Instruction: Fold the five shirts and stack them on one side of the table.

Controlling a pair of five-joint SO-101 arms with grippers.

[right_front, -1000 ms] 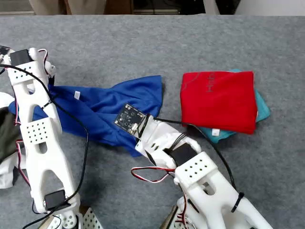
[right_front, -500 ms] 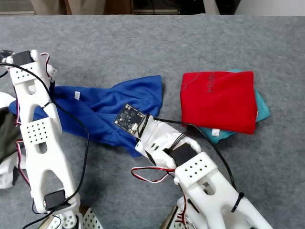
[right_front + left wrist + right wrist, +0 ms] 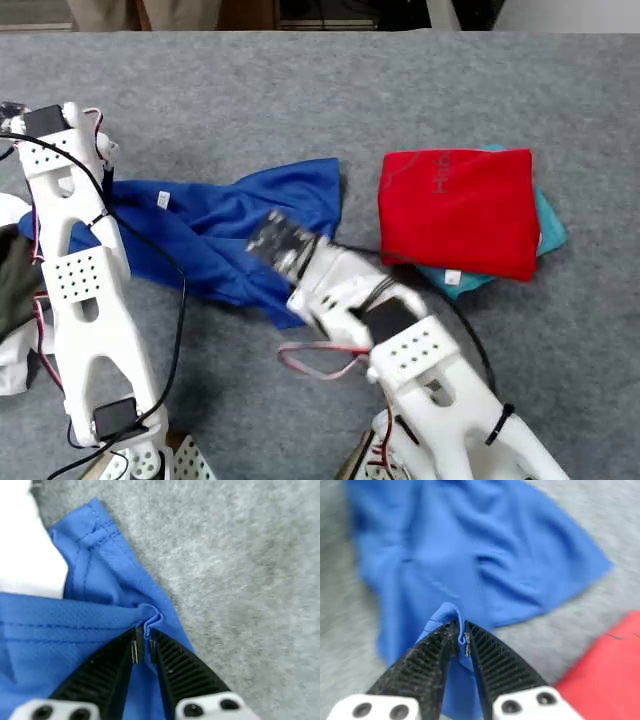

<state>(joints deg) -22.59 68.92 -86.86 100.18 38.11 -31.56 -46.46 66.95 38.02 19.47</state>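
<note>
Both grippers are closed on the blue shirt (image 3: pixel 215 225): the left gripper (image 3: pixel 143 642) nips a raised fold at its hem, and the right gripper (image 3: pixel 461 632) clamps a small peak of cloth. These pinches are seen from the wrist views. The high view shows the shirt spread crumpled left of centre on the grey table (image 3: pixel 300 90), with a white tag (image 3: pixel 161 200). At right, a folded red shirt (image 3: pixel 458 210) lies on a teal shirt (image 3: pixel 550 228). Its faint print is unreadable.

The right end effector (image 3: pixel 462 635), gripping the blue shirt (image 3: pixel 230 225), has nudged toward the red shirt (image 3: pixel 458 210).
</note>
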